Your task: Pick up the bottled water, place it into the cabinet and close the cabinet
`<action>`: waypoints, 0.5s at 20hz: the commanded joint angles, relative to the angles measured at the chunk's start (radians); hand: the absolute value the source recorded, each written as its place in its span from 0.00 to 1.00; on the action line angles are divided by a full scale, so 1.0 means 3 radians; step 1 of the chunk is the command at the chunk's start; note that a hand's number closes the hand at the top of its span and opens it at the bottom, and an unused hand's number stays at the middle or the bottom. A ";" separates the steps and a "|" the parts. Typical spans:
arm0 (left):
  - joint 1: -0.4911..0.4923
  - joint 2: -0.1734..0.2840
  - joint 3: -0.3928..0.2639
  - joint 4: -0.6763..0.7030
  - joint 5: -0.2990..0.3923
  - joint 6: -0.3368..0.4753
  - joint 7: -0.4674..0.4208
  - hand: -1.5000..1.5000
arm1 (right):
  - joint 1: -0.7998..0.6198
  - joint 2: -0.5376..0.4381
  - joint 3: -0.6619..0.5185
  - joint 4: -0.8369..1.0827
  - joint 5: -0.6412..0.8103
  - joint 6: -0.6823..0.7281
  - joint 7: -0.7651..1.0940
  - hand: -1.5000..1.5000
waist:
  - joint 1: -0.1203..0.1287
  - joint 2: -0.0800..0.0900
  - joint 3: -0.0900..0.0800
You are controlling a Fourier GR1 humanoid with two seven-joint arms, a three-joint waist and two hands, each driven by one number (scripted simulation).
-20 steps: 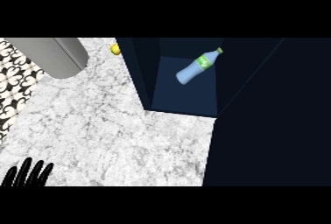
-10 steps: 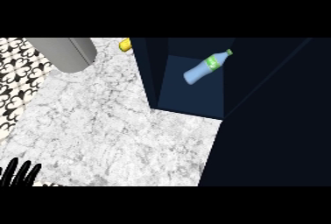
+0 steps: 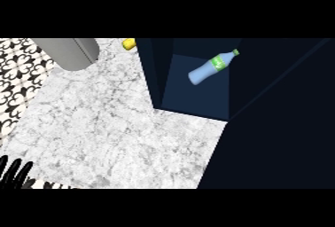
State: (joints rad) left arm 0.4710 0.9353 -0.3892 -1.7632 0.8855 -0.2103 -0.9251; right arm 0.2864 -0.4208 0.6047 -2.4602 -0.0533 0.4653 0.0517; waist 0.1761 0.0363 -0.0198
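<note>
Lying tilted inside the open cabinet: bottle; left robot hand resting at tabletop corner, fingers straight, holding nothing

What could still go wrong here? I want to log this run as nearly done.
The bottled water lies on its side inside the cabinet, so it might roll when the door moves. Only the left hand shows, at the lower left corner, far from the cabinet, and the right hand is out of view, so closing may take a long reach.

Bottled water lies inside the cabinet, right of the counter.
</note>
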 commanded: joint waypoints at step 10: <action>0.0014 0.0115 0.0132 0.0045 0.0082 -0.0200 -0.0007 0.00 | -0.0692 0.0940 0.0053 0.1082 -0.0816 -0.0431 0.0715 1.00 | 0.0095 0.0056 0.0024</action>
State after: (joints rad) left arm 0.4726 0.9639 -0.3555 -1.7576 0.9059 -0.2348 -0.9129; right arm 0.1433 -0.2513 0.6074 -2.2803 -0.2596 0.4368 0.1801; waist 0.1957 0.0380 -0.0210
